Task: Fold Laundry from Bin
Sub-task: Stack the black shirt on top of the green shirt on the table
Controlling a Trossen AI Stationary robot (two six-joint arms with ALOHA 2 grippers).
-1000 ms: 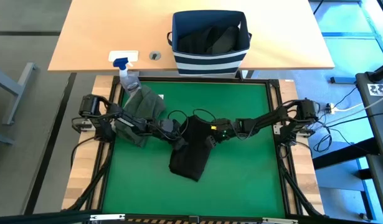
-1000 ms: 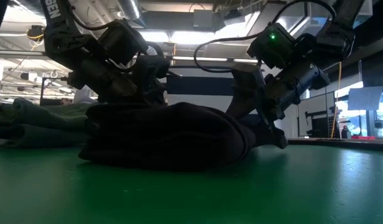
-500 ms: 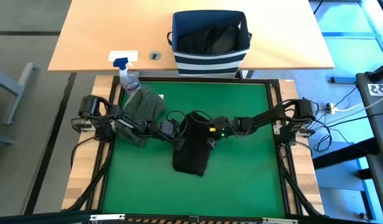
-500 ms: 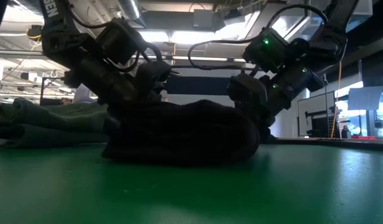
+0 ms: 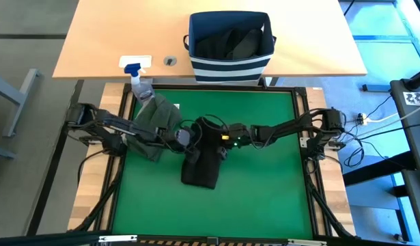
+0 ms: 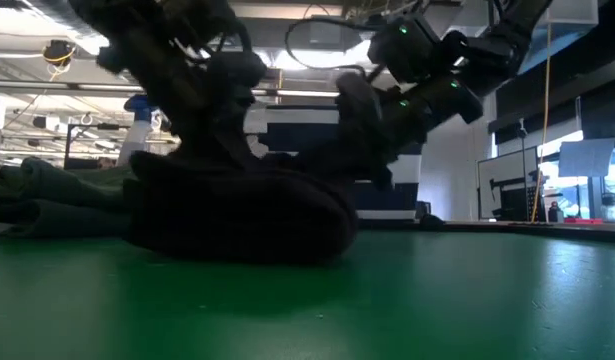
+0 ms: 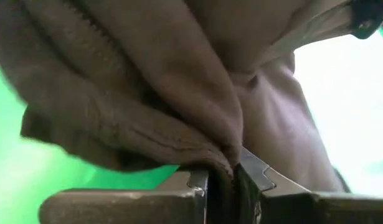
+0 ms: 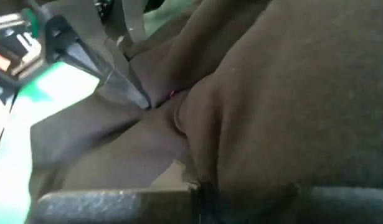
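Both claws [image 5: 204, 134] clenched on black garment [image 5: 199, 167]; olive garment [image 5: 155, 119], apparently folded, beside left arm.

Dark arms w/ looped black cables, green LED [image 5: 225, 137]

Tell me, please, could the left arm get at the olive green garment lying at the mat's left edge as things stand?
Probably not right away. The left gripper is shut on the black garment at mid-mat, as is the right gripper. The olive green garment lies close under the left arm, uncovered, so it looks reachable after release.
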